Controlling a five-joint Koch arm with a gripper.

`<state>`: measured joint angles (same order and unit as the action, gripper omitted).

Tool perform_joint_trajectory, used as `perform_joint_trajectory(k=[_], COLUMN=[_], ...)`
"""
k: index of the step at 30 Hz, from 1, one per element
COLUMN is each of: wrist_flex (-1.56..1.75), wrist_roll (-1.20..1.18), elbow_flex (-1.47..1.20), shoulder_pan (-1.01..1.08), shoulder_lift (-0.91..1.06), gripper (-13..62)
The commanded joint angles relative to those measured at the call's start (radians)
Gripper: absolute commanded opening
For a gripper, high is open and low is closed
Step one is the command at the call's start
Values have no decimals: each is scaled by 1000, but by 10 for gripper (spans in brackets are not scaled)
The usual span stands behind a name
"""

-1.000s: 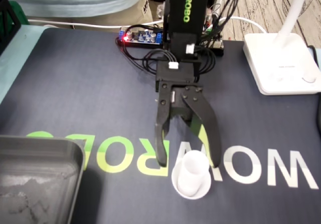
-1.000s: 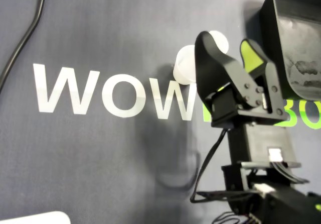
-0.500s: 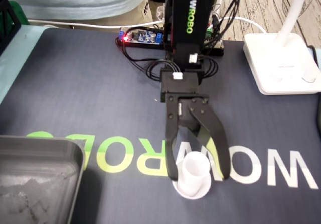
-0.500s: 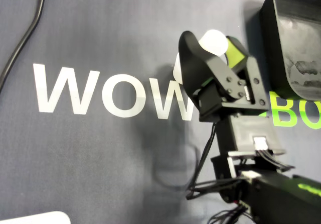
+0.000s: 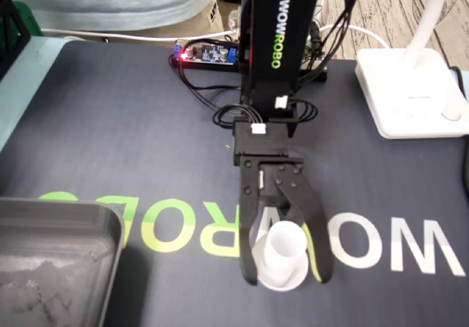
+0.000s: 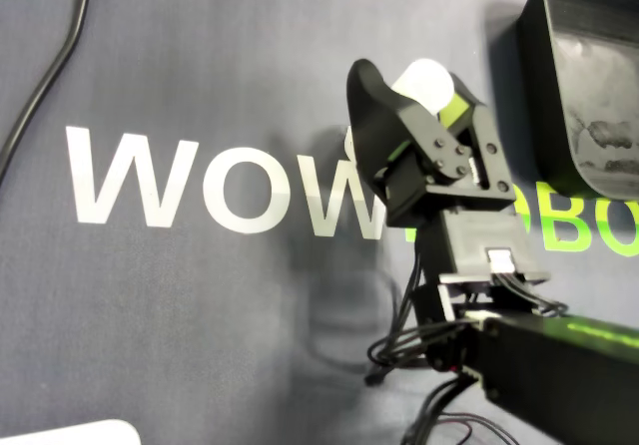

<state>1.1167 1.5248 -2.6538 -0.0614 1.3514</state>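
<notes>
Fixed view first: the black arm [image 5: 277, 41] reaches down toward the camera over a dark mat [image 5: 132, 144] printed with large letters. Its gripper [image 5: 286, 276] is spread, one jaw on each side of a small white cup [image 5: 283, 245] that stands on the mat among the letters. The cup's narrow body sits clear of both jaws with a gap on each side. Its wider bottom rim comes close to them, and whether it touches cannot be told. A grey metal tray [image 5: 55, 228] lies at the lower left, well apart from the cup. A white lamp base [image 5: 410, 96] sits at the upper right, and a small circuit board [image 5: 205, 52] with a red light lies behind the arm.

Overhead view: the gripper [image 6: 414, 84] again straddles the cup [image 6: 427, 72], whose white top shows between the parted jaws. The tray [image 6: 589, 76] is just to the right, and a black cable [image 6: 52, 76] crosses the mat [image 6: 200, 295] at the upper left.
</notes>
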Motion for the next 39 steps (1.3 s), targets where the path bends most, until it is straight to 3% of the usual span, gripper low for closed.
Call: perform_joint_trajectory(k=[1,7,19,23,26,30,33,39], wrist_flex=[63,61,61,60,63,61,61,61], wrist_roll=[5,5,-2,-9,-31,-54,-74,-97], elbow_flex=[35,58,69,80,84,89,91,95], shoulder_pan=[0,-3,-17,-17,-18,-21,-25,-43], shoulder_lift=[-2,-26,-52,-58,-58,-58,-61,-63], gripper=[301,301,200,198,136,127,64,26])
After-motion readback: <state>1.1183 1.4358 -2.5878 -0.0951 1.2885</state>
